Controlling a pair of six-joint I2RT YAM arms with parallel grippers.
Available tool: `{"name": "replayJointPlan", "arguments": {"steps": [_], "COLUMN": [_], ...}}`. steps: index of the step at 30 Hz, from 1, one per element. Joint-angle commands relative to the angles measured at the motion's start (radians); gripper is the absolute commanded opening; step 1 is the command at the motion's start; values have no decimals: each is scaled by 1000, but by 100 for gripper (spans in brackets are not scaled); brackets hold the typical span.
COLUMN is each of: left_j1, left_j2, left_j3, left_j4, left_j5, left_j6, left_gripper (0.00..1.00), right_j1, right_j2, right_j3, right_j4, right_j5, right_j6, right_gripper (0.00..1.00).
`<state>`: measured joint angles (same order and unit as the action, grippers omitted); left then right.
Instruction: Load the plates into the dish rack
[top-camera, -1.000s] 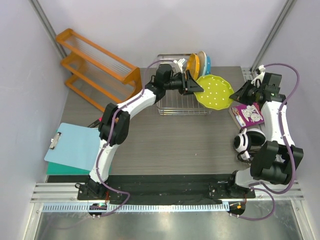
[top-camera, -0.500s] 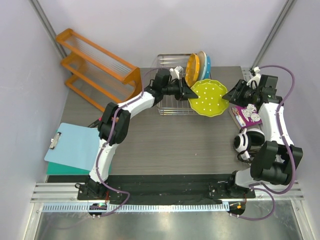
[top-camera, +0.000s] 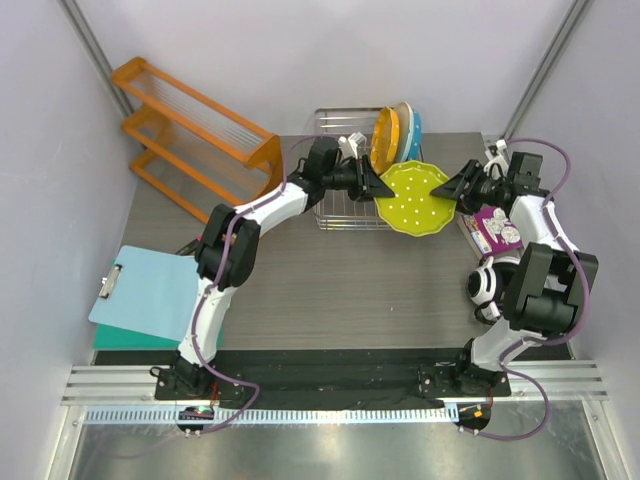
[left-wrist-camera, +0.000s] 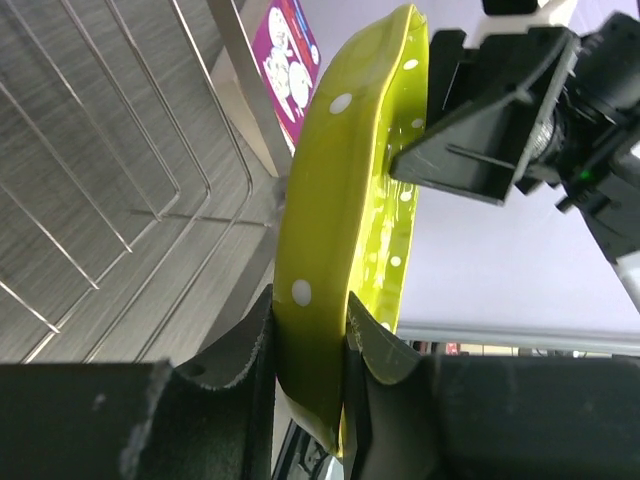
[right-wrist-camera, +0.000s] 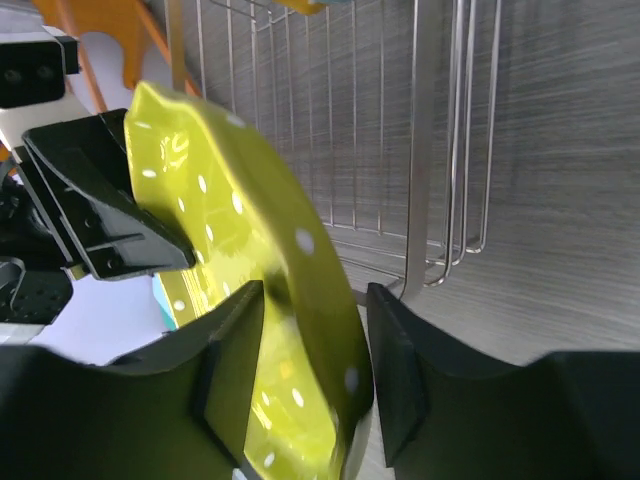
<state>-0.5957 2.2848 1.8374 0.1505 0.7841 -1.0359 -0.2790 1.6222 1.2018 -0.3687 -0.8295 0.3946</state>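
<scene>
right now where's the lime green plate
The lime-green plate is right of centre in the top view, at the dish rack's near right corner, pinched by the left gripper.

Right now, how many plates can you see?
4. The lime-green plate is in the left tool, beside the dish rack; the orange plate, cream plate and blue plate stand inside it. Overlap could hide more.

Lime-green plate (top-camera: 412, 197) tilted at the dish rack (top-camera: 345, 222) corner — left jaws gripping it.

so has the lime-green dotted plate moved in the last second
yes, the lime-green white-dotted round plate has shifted left, now overlapping the right front corner of the silver wire dish rack and further from the purple box
</scene>
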Motion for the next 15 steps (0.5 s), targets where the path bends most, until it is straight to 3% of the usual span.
{"name": "replayJointPlan", "arguments": {"steps": [1, 2, 4, 5, 6, 7, 8, 11, 15], "left_j1": [-7, -7, -6, -6, -6, -1, 0, 14, 42], "left_j2": [-70, -67, -65, -64, -65, -67, -70, -82, -136], "left_j3": [46, 46, 46, 46, 46, 45, 45, 40, 26], "left_j4": [119, 118, 110, 106, 98, 81, 66, 25, -70], "left_j5": [89, 86, 76, 73, 54, 38, 26, 4, 15], "left_j6": [-30, -29, -29, -29, -27, -20, -15, 35, 189], "left_gripper": [0, 0, 0, 0, 5, 13, 33, 58, 67], "right_j1": [-17, -20, -23, -31, -35, -43, -51, -83, -117], "right_j2": [16, 24, 24, 19, 16, 12, 7, -10, -65], "right_j3": [13, 13, 18, 16, 16, 18, 16, 41, 148], "right_j4": [114, 123, 131, 131, 129, 125, 117, 53, -50], "right_j5": [-111, -131, -132, -134, -138, -144, -152, -178, -200], "right_j6": [67, 82, 87, 89, 93, 96, 99, 81, 26], "right_gripper": [46, 34, 21, 9, 4, 1, 1, 1, 1]}}
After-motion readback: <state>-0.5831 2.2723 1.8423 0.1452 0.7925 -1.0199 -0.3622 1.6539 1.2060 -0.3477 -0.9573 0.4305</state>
